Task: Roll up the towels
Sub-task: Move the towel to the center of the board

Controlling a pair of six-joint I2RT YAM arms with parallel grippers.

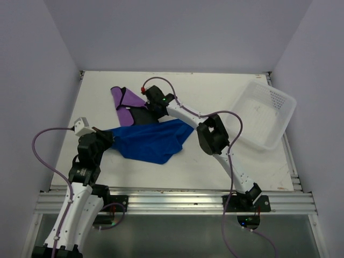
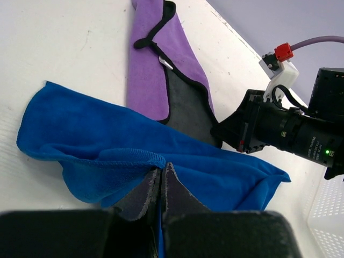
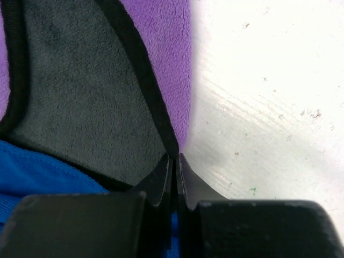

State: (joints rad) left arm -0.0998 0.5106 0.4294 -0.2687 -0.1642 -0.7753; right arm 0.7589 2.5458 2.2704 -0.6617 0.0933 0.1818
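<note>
**Two pinches set, no roll begun**

Pinching the left hem of the blue towel [image 1: 153, 141] with the left gripper [image 2: 163, 173], jaws pressed narrow on the fabric. Pinching the black trim [image 3: 153, 107] of the purple towel [image 3: 166, 43] with the right gripper [image 3: 174, 161], tips all but together right where the trim meets the bare table [image 3: 269, 107]. Probably a grip on the edge, though a thin one.

Find both towels mid-table, crumpled and unrolled. Blue nearer the arm bases, purple just behind it, with the blue's far edge lying over part of the purple's dark grey section [image 3: 70, 97]. Well off to the right, a white perforated basket [image 1: 279, 110].

To do this step well:

- Separate first. Draw the purple edge away from the blue, low over the table, so as not to drag both cloths at once.
- Hold the blue hem firmly with the left gripper as an anchor against that pull.
- Check the right pinch early. With so little trim between the tips, expect a slip under a quick tug.
- Note the blue showing low between the right fingers. Cannot tell whether caught or merely lying underneath.
- Spread one towel flat before rolling, then turn a straight edge over and roll evenly along it.
</note>
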